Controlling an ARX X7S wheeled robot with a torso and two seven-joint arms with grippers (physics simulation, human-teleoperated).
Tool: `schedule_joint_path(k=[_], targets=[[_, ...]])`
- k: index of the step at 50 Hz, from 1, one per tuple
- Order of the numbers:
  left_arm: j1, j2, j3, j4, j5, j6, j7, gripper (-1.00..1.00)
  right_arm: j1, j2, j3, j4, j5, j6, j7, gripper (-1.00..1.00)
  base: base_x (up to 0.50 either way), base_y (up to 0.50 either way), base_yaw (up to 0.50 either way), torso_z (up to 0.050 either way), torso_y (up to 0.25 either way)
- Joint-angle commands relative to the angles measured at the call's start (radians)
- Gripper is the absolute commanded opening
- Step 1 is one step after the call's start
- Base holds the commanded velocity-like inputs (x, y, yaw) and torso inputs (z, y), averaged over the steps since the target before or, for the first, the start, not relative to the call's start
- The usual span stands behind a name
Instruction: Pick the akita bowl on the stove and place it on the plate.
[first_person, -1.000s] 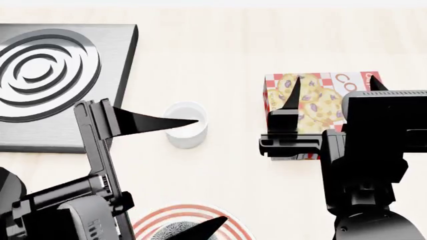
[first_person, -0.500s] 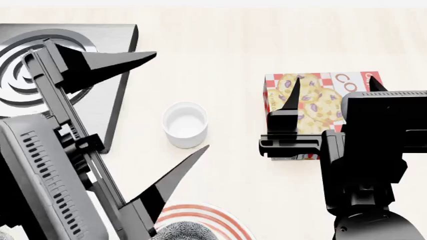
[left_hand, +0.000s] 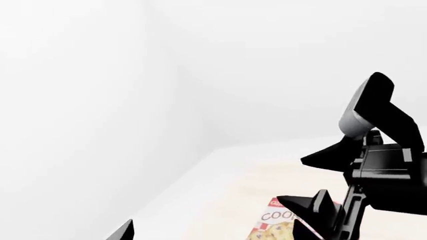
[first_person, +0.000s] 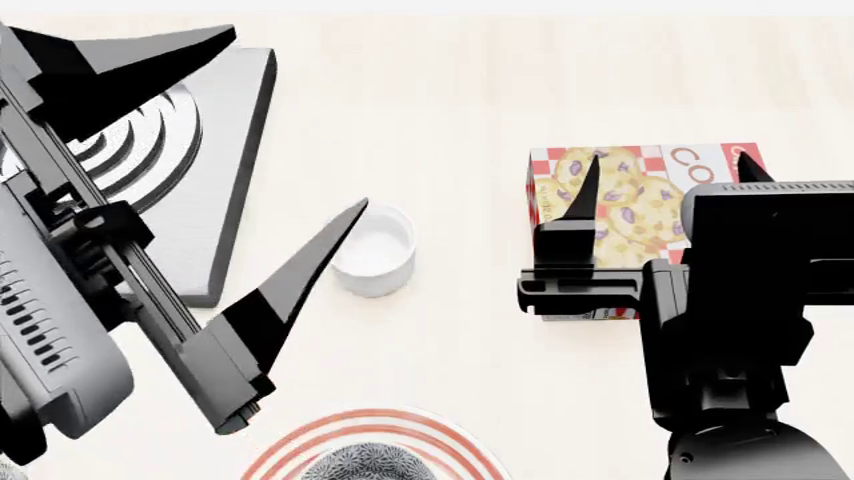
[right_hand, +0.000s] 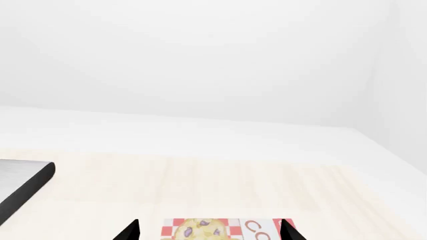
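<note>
The akita bowl (first_person: 358, 466), grey-patterned, sits on the red-ringed plate (first_person: 287, 447) at the near edge of the head view, cut off by the frame. My left gripper (first_person: 298, 120) hangs open and high, close to the camera. One of its fingers lies over the stove (first_person: 230, 150) and the other over the table beside a white cup. No bowl shows on the visible part of the stove. My right gripper (first_person: 667, 160) is open above a cookie box, holding nothing.
A small plain white cup (first_person: 384, 250) stands between the stove and the cookie box (first_person: 627, 205). The box also shows between the right fingers (right_hand: 130, 231) in the right wrist view. The left wrist view shows the right arm (left_hand: 383, 165) and white walls.
My left arm has lifted away from the plate and swung up toward the stove, staying open. The bowl stays on the plate. The right arm has not moved.
</note>
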Motion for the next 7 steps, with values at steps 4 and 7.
schedule_joint_path(k=[4,7], targets=[[0.017,-0.009,-0.056,-0.002,-0.045,0.014,-0.030,1.00,-0.002,0.003,-0.002,-0.002,0.003,-0.002,0.003,1.00,0.00,0.00,0.00,0.000,0.000],[0.019,-0.008,-0.065,-0.001,-0.056,0.015,-0.035,1.00,-0.002,0.003,-0.002,-0.003,0.004,-0.001,0.005,1.00,0.00,0.00,0.00,0.000,0.000]])
